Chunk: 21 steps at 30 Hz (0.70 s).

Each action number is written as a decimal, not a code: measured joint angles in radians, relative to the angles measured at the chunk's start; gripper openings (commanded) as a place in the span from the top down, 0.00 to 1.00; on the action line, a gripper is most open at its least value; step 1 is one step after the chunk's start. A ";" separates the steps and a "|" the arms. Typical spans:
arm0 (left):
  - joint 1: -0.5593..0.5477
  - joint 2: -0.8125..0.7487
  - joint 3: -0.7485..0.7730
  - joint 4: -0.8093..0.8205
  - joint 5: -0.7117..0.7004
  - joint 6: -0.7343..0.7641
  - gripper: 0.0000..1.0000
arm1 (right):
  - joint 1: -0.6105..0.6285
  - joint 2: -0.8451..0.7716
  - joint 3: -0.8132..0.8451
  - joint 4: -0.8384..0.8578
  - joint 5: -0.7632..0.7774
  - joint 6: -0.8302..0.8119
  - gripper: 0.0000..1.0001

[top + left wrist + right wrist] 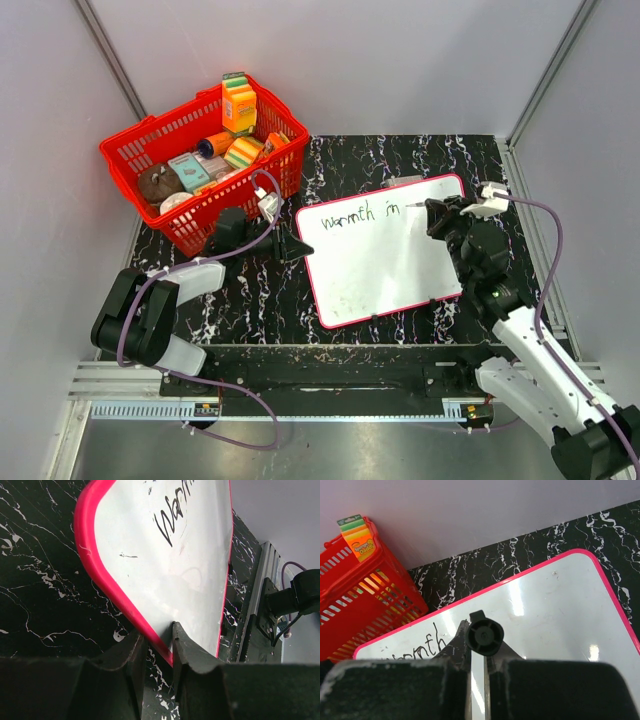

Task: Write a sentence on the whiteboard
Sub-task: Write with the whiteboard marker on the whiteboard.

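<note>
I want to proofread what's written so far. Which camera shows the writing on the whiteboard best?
The top external view: the writing on the whiteboard shows whole, roughly "Warmth in". The left wrist view cuts it off after the first letters. The right wrist view shows only one word, low in the picture.

Resembles a robot test cell in a lab, probably. Enclosed by plain grey wall panels (pixel 400 60) joined at aluminium profile posts (pixel 110 55). Fitted with a black marbled tabletop (pixel 350 160) and a slotted aluminium base rail (pixel 150 409) along the near edge.
</note>
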 measured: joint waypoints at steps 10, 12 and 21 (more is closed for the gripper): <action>-0.001 -0.001 0.000 0.000 0.000 0.001 1.00 | 0.000 -0.020 0.000 -0.043 -0.069 -0.011 1.00; -0.001 -0.002 0.000 0.000 0.000 0.001 1.00 | 0.000 -0.006 0.000 -0.048 -0.090 -0.012 1.00; -0.002 -0.002 0.000 0.000 -0.001 0.001 1.00 | 0.043 0.031 0.000 -0.066 -0.151 -0.011 1.00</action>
